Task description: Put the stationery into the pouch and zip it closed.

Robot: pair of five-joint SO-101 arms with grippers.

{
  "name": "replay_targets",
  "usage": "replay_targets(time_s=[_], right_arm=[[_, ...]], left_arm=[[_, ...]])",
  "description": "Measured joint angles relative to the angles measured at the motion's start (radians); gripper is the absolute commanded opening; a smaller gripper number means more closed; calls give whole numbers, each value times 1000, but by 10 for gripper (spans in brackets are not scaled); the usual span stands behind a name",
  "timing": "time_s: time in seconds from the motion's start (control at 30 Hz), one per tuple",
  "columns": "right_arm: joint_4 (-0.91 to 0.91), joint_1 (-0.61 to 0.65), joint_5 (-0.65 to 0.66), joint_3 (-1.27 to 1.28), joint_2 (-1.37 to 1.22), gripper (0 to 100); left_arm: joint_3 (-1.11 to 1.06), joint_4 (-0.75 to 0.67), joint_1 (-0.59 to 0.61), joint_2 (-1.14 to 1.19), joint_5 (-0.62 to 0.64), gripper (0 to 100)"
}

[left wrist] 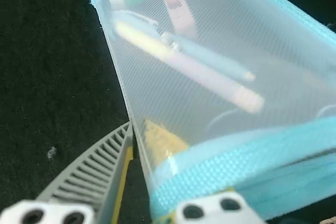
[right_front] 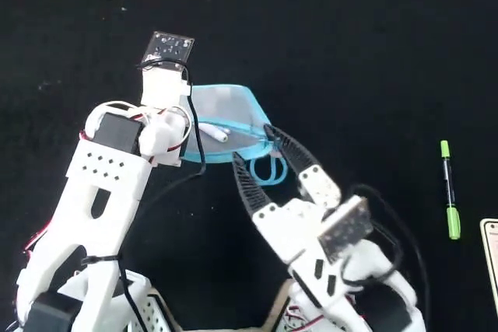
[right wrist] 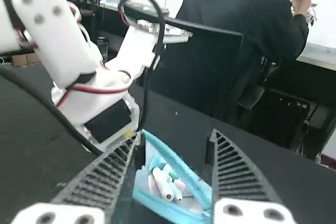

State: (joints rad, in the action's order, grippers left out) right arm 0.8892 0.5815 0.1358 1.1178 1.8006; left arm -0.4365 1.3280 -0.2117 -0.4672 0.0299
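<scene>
A translucent pouch [right_front: 226,110] with light-blue trim lies mid-table, zipper side toward the arms. Several pens [left wrist: 210,69] rest inside it; one white pen [right_front: 214,131] shows near its mouth. My left gripper [right_front: 187,141] is shut on the pouch's corner by the blue zipper tape [left wrist: 231,166], with one ribbed finger [left wrist: 100,171] against the pouch wall. My right gripper [right_front: 251,143] stands open over the zipper end, with the blue edge [right wrist: 173,161] and the pens [right wrist: 165,184] between its black fingers. A green pen [right_front: 449,192] lies on the table far to the right.
A pale card-like object [right_front: 492,250] sits at the right edge, near the green pen. The left arm's white body [right wrist: 89,82] stands close to the left of the pouch. A blue zipper loop [right_front: 268,169] lies under the right gripper. Black cloth covers the table.
</scene>
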Motion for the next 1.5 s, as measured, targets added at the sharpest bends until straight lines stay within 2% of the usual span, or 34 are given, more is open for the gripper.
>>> replay_targets(time_s=[0.17, 0.53, 0.63, 0.8, 0.97, 1.23, 1.37, 1.5], right_arm=[[-46, -183, -35, -21, -38, 184], [-256, -526, -235, -167, -772, 184], [-308, -614, -270, -186, -895, 184], [-457, -690, -282, -186, -1028, 184], [-577, -736, -282, -186, -1165, 184], [-588, -812, -276, -322, -1398, 184], [-482, -833, -143, -417, -1448, 184], [-311, -916, -5, -480, -1452, 184]], left_arm=[[0, 0, 0, 0, 0, 30], [0, 0, 0, 0, 0, 30], [0, 0, 0, 0, 0, 30], [0, 0, 0, 0, 0, 30], [0, 0, 0, 0, 0, 30], [0, 0, 0, 0, 0, 30], [0, 0, 0, 0, 0, 30], [0, 0, 0, 0, 0, 30]])
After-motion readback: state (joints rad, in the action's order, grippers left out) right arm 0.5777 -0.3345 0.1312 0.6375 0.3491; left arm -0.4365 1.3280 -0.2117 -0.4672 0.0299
